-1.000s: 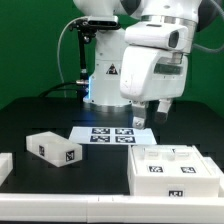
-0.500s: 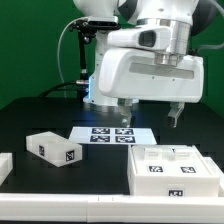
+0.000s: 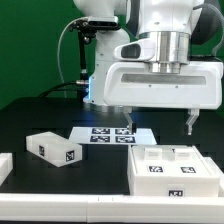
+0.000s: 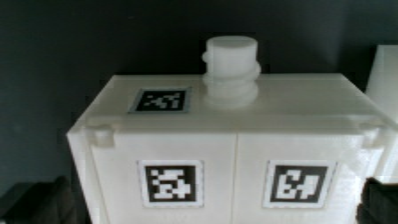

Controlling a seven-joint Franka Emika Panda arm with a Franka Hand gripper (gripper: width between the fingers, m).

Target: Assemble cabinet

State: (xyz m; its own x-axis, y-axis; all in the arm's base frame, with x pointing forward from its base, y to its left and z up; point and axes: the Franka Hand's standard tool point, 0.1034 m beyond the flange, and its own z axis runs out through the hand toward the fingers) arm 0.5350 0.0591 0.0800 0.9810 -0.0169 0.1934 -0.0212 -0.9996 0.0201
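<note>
The big white cabinet box with tags stands at the front of the exterior view's right. In the wrist view the cabinet box fills the frame, with three tags and a round white peg at its far edge. My gripper hangs just above and behind the box, open and empty, with its fingers wide apart. In the wrist view the gripper has its dark fingertips at either side of the box. A smaller white tagged block lies at the exterior view's left.
The marker board lies flat behind the parts, in front of the robot base. Another white piece shows at the exterior view's left edge. The table top is black.
The hand has turned about its vertical axis and now faces the exterior camera broadside, with both fingers showing far apart. It has shifted a little toward the exterior view's right, over the box.
</note>
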